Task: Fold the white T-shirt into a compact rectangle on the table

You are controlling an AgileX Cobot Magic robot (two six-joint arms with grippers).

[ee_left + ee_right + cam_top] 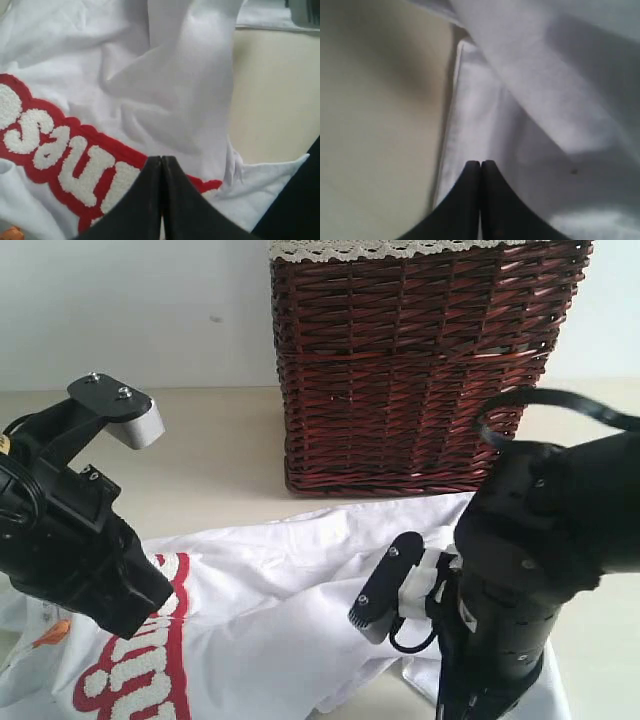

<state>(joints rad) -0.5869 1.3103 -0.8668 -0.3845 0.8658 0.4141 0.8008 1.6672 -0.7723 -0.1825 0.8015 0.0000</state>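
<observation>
T-shirt position: white T-shirt point(270, 620) lies rumpled and unfolded on the table point(220, 450), toward its front edge; long axis runs side to side.
Left gripper point(161, 165): jaws pressed together, empty; over the red-outlined lettering point(65, 150).
Right gripper point(480, 167): jaws together, empty; over a shirt edge beside bare table.
Nearer arm: neither; both sit over cloth.
Count: one shirt, one wicker basket point(420, 370), two grippers.

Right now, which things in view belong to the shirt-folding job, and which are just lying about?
Part of the job:
- the soft white cotton T-shirt with red-outlined lettering, lying crumpled
- the flat cream-beige table under it
- the black left gripper and black right gripper, both shut, at the shirt

Just lying about:
- the dark red-brown wicker basket with white lace trim, standing behind the shirt
</observation>
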